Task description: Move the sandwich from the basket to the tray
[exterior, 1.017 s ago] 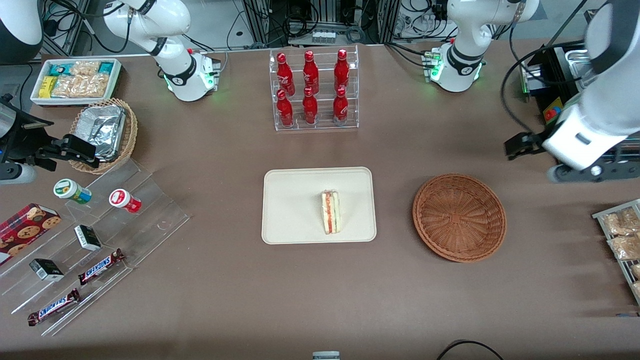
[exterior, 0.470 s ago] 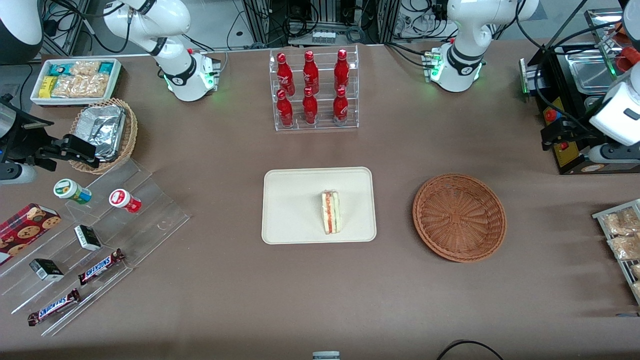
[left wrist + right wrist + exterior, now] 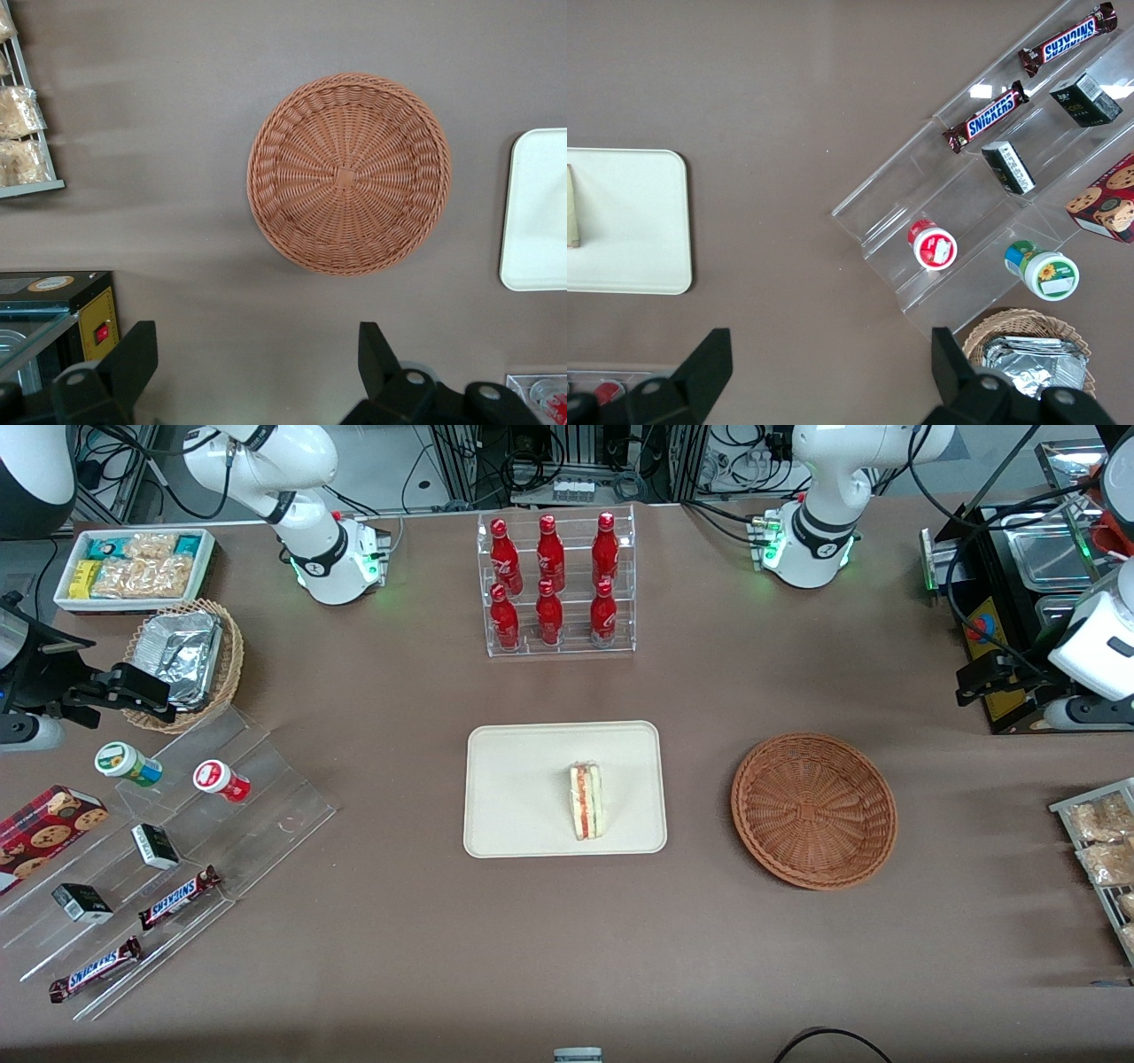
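Observation:
The sandwich (image 3: 586,801) lies on the cream tray (image 3: 518,797), standing on its side with the red and green filling edge up. The reddish-brown basket (image 3: 813,810) sits beside the tray toward the working arm's end, with nothing in it. My gripper (image 3: 979,677) hangs above the table at the working arm's end, farther from the front camera than the basket and apart from it. In the left wrist view the gripper (image 3: 257,354) is open with nothing between its fingers, and the basket (image 3: 348,173) and a tray (image 3: 536,212) edge show below it.
A clear rack of red bottles (image 3: 554,584) stands farther back than the tray. A black appliance (image 3: 1019,602) sits close to my gripper. A wire rack of snack packets (image 3: 1099,850) lies nearer the camera. Acrylic steps (image 3: 177,841) with snacks and a tan foil-filled basket (image 3: 186,660) are toward the parked arm's end.
My arm has drawn back from near the basket toward the working arm's end of the table, and barely shifted in the last half second. Sandwich, tray and basket have not moved.

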Controlling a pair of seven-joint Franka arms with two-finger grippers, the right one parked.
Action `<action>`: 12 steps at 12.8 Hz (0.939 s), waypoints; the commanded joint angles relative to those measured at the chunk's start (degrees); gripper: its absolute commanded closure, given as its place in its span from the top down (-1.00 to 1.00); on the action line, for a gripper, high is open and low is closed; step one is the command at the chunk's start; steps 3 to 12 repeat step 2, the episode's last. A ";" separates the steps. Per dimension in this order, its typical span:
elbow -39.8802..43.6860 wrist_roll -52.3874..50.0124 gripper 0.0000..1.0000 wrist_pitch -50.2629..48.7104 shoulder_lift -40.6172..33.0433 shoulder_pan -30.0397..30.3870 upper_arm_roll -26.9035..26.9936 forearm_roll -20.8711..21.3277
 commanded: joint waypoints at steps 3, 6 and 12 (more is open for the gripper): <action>2.22 -1.07 0.99 -0.09 1.23 -0.73 0.32 -0.60; 2.22 -1.07 0.99 -0.09 1.23 -0.73 0.32 -0.60; 2.22 -1.07 0.99 -0.09 1.23 -0.73 0.32 -0.60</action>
